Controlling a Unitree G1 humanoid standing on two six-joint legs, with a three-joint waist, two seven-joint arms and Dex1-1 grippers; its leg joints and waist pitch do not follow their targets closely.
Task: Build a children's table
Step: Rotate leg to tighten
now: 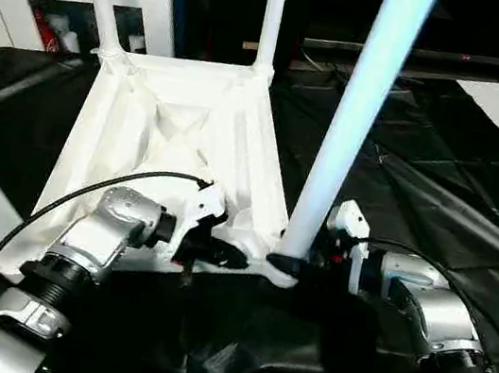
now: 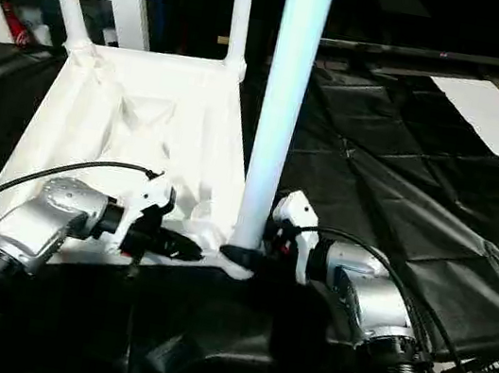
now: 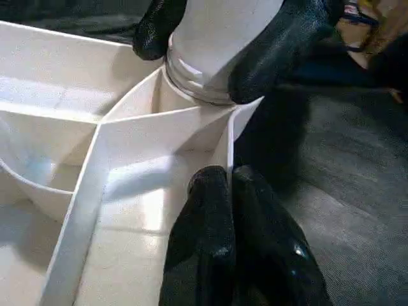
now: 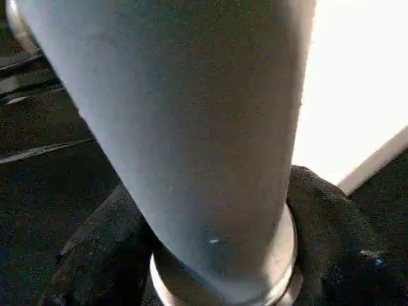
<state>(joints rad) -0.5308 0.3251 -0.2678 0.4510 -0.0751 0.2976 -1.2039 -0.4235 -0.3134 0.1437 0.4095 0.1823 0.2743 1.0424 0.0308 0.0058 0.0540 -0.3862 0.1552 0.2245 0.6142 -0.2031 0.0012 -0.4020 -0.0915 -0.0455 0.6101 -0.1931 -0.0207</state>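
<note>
White plastic tabletop (image 1: 167,134) lies upside down on black sheeting (image 1: 437,208) — two legs (image 1: 272,18) stand in its far sockets. The right gripper (image 1: 286,265) clasps the base of the near leg (image 1: 364,100), seated in its corner socket. The left gripper (image 1: 224,254), fingers pressed together, pinches the tabletop's thin edge wall just beside that corner.

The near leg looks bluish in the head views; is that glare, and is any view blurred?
Left eye view: the near leg glows pale blue, overexposed. Right wrist view: the same leg is very close and soft, beside a blown-out white area. Left wrist view: sheen on the left hand, ribs sharp.
</note>
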